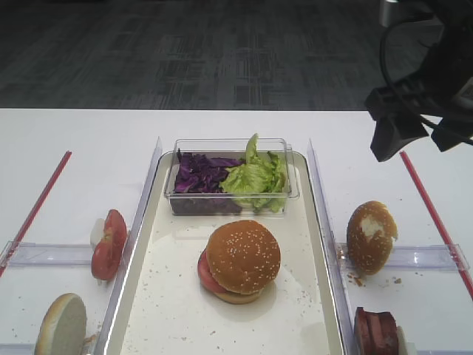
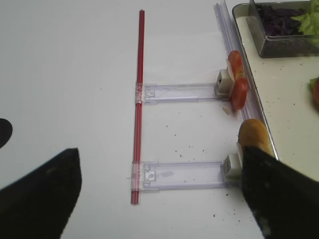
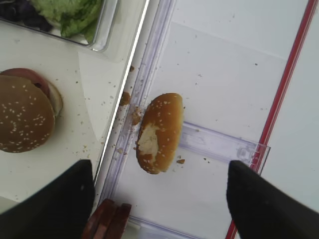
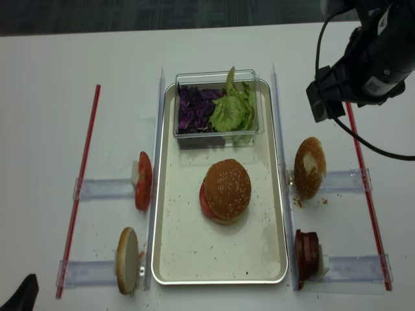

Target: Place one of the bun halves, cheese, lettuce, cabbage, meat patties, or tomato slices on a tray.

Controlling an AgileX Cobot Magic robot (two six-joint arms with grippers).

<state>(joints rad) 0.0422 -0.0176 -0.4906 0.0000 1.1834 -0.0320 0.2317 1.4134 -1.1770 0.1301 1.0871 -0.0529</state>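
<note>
Golden sesame bun top (image 1: 243, 256) is already set on the tray (image 1: 170, 310), capping a tomato slice (image 1: 205, 272) and a pale base. Right gripper (image 3: 159, 199) is seen raised over the torn bun (image 3: 158, 132), jaws apart, empty. Left gripper (image 2: 164, 199) is spread, idle. Placement is judged done; retreat is left.

We see the right arm (image 4: 379, 48) as a bulky matte-black body — blocky housings, rounded joints, a small pale label on its side. Black cables (image 4: 327, 84) loop from it in wide arcs. In the right wrist view its fingers (image 3: 60, 206) are broad black wedges with blunt, slightly rounded edges. The left gripper's fingers (image 2: 37, 194) look alike — flat, dark, unmarked slabs.
</note>
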